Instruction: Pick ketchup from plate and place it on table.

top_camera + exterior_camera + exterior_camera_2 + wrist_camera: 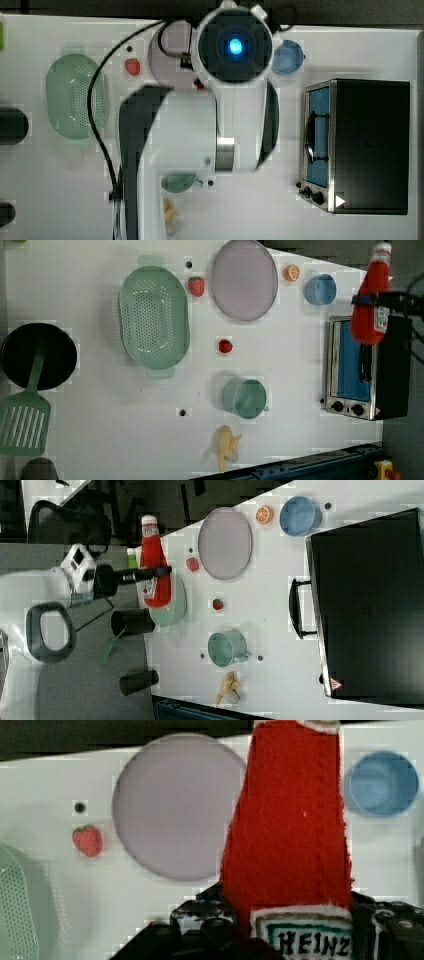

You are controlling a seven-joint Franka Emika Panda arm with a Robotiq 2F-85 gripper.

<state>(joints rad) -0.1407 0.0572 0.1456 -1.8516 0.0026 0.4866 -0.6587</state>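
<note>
My gripper [157, 573] is shut on the ketchup [155, 565], a red plush bottle with a whitish cap and a Heinz label. It holds the bottle flat, well above the table [100, 390]. In the left view the ketchup [371, 302] hangs in the gripper [370, 300] in front of the oven. The wrist view shows the ketchup [290, 835] between the dark fingers [210, 922], with the bare mauve-grey plate [172, 805] below and beside it. The plate [244, 280] lies at the table's far side.
A green perforated basket [154, 317], two strawberries [196, 286] [225, 346], an orange slice [291, 272] and a blue bowl [320, 289] surround the plate. A toaster oven [360, 370], green cup [245, 397], banana [227, 445], black pan [37, 355] and spatula [22, 422] stand farther off.
</note>
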